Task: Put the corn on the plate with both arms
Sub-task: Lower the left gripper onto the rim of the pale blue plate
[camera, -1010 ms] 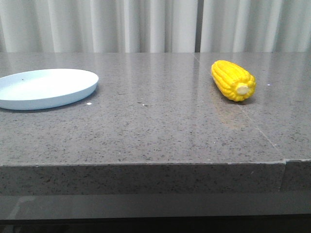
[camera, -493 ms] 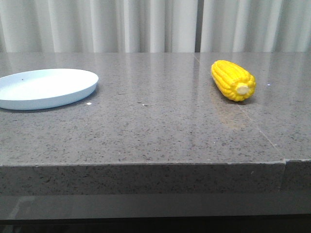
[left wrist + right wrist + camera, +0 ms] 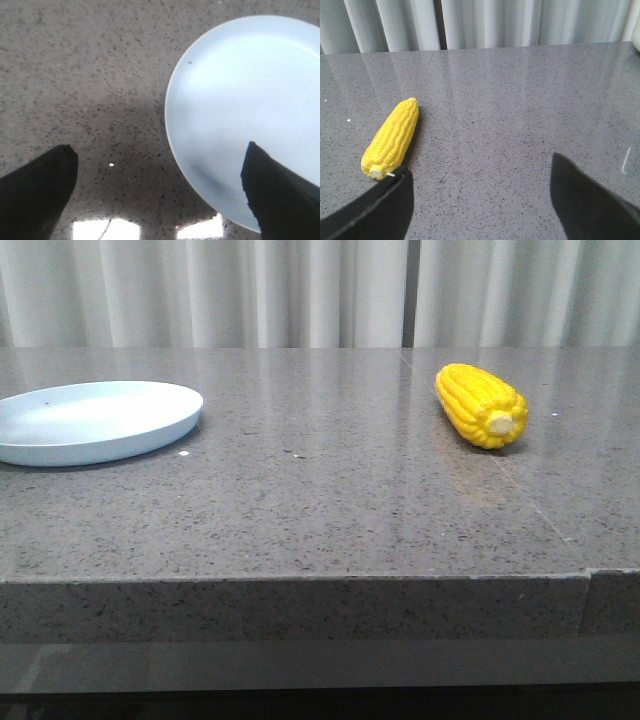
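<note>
Corn lying on its side on the grey speckled counter, toward the right, pale stub end facing the near edge. Well apart from the plate, sitting flat at the far left with nothing on it. Left gripper poised above the plate's rim and the bare stone beside it, jaws spread wide, holding nothing. Right gripper high over the counter, jaws likewise wide apart, not gripping. White curtain behind.
</note>
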